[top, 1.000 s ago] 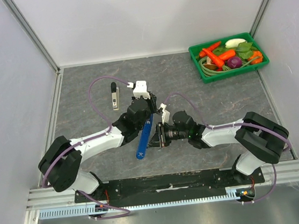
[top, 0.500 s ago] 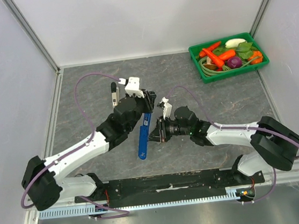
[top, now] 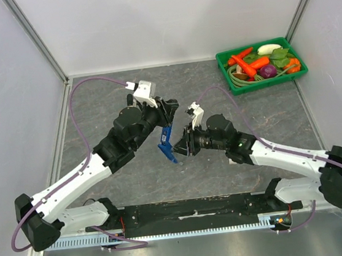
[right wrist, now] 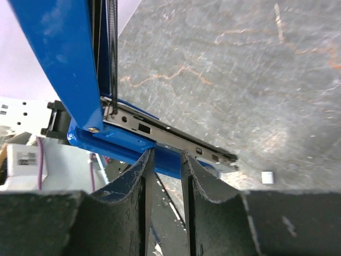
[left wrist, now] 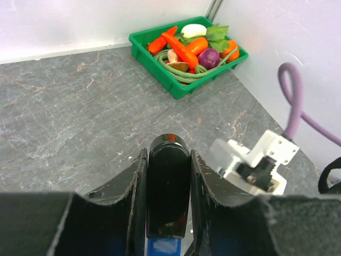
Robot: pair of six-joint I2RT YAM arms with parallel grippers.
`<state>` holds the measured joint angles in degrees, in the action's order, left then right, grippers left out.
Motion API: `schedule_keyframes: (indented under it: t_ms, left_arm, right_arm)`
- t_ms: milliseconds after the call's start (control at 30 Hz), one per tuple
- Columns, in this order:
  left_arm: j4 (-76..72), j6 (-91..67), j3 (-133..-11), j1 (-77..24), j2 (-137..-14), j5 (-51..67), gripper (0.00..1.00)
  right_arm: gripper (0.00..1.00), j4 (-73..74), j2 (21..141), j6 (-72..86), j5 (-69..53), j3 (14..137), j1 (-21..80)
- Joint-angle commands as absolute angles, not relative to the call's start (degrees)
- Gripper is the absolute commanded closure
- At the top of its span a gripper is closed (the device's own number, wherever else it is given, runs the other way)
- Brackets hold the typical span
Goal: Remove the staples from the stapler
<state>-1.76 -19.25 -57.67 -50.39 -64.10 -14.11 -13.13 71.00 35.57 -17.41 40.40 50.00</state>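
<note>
Stapler (top: 166,142) hangs clear of the tabletop (top: 249,113), shared by both arms. The left pincer (left wrist: 168,156) is closed partway on its black rounded end, which fills the gap and touches both fingers (left wrist: 139,176); probably this is the anchor hold, keeping the body steady in the air. The blue cover stands swung away from the metal magazine rail (right wrist: 176,140), so the staple channel is exposed. The right pincer (right wrist: 164,156) has its jaws narrowly apart, with the blue base lying right across its tips and the rail just beyond; whether it truly clamps the base cannot be told. It seems placed to work the rail. A green tray (left wrist: 181,88) lies well ahead of the left pincer.

Against a second ago, both arms have risen higher above the table, carrying the stapler with them, and it now looks shorter from above, likely tilted more steeply
</note>
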Motion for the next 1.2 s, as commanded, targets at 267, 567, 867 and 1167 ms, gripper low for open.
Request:
schedule_keyframes:
  t_ms: [267, 567, 867, 1167]
  left_arm:
    - [-1.3, -21.6, -61.8, -51.8, -60.9, -9.5, 0.98]
    - [-1.7, -19.6, -62.0, -51.9, -60.3, -11.4, 0.98]
    - [-2.7, -19.2, -61.2, -51.9, -61.0, -14.7, 0.98]
    - [-5.3, -20.1, -59.6, -51.9, -61.3, -15.7, 0.98]
  right_arm:
    - [0.60, 6.8, 57.9, 22.4, -1.0, 47.6, 49.7]
    - [0.55, 12.0, 51.4, 25.0, -3.5, 41.8, 49.7]
    - [0.65, -2.0, 51.3, 34.3, -14.7, 29.7, 50.1]
    - [0.88, -19.9, 59.7, 44.8, -13.1, 23.9, 52.5]
